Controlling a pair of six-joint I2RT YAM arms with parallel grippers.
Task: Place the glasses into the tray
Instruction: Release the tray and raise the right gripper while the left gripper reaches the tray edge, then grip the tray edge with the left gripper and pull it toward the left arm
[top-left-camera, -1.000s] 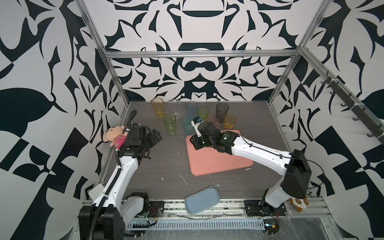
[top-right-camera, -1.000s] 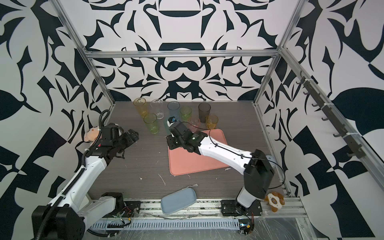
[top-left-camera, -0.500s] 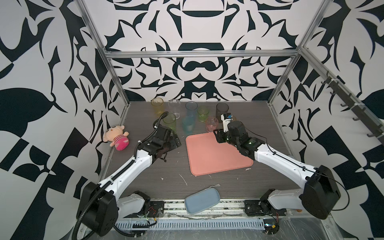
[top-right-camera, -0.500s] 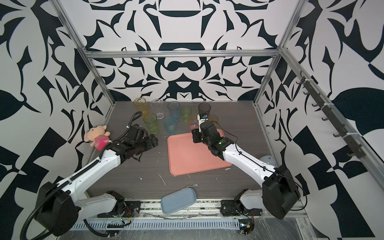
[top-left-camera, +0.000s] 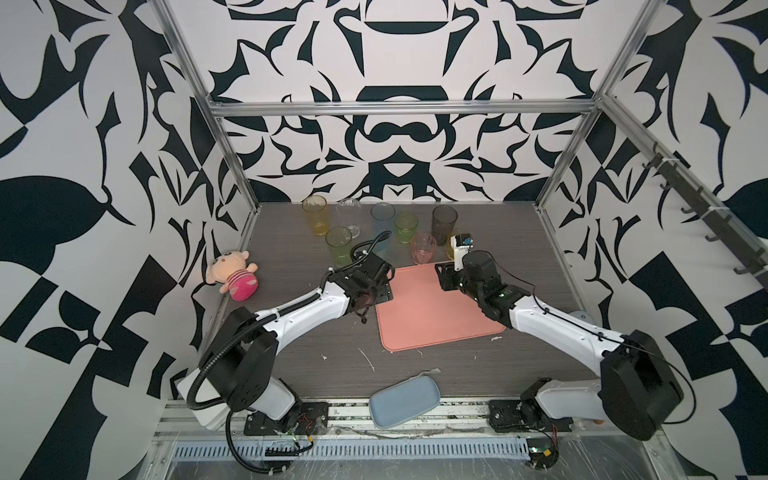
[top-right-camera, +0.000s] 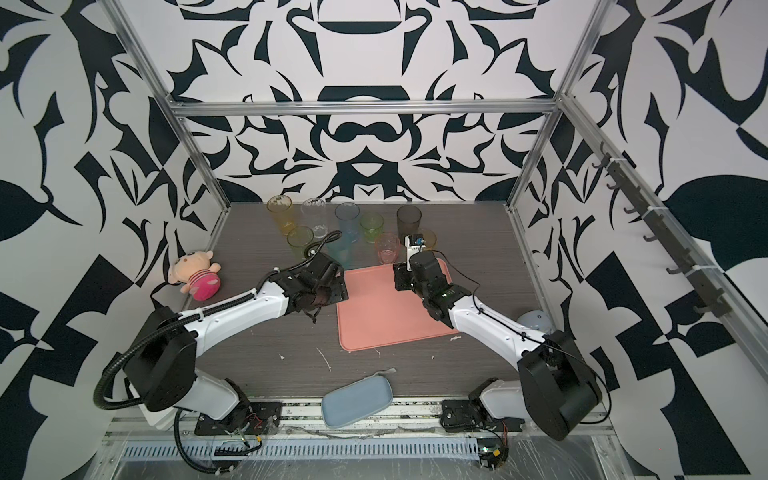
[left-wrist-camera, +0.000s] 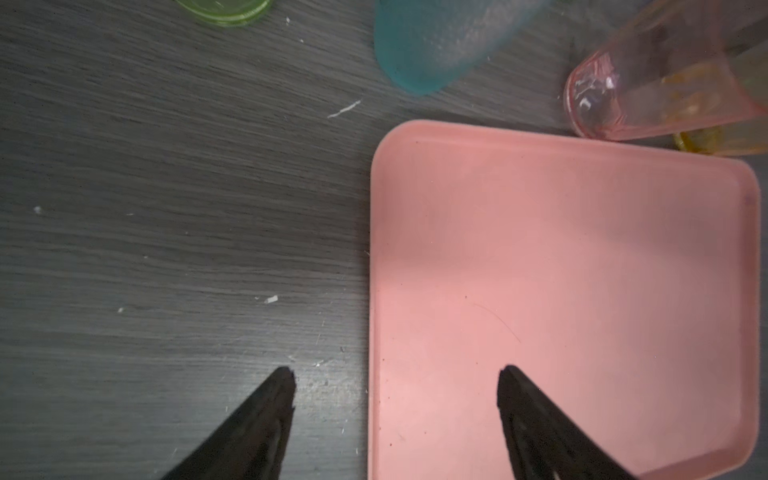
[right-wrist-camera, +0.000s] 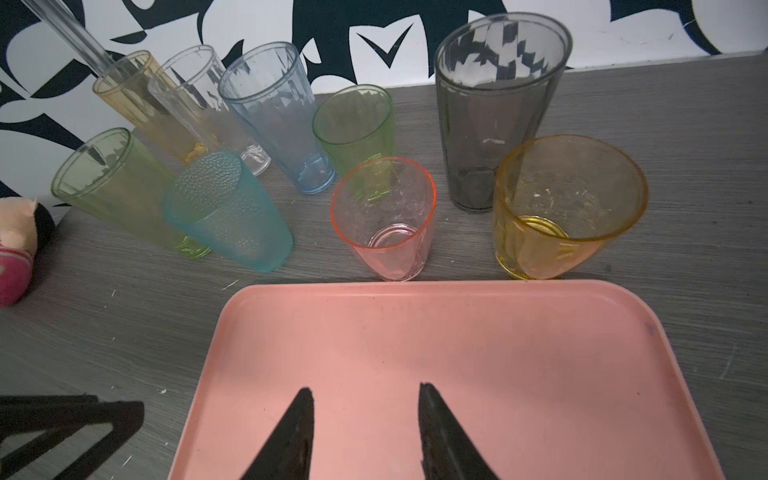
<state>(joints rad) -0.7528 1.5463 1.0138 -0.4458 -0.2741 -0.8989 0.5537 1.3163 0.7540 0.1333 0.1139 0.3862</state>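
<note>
In both top views: see-through tinted drinking tumblers (top-left-camera: 405, 227) upright just beyond left gripper (top-left-camera: 373, 297) and right gripper (top-left-camera: 444, 280), none inside the large flat salmon-pink rectangular tray (top-left-camera: 436, 324) below.

Left wrist: jaws spread, empty, straddling the tray edge.

Right wrist: jaws parted, empty; short pink tumbler (right-wrist-camera: 384, 216) straight ahead. Looks light, rigid, slick; suits a gentle pinch across the wall, below the rim.

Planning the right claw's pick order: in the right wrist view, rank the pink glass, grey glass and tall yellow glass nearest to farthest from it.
1. Pink glass, just beyond the tray's edge, facing the right claw.
2. Grey glass, behind the amber glass.
3. Tall yellow glass, at the back row's far end.
</note>
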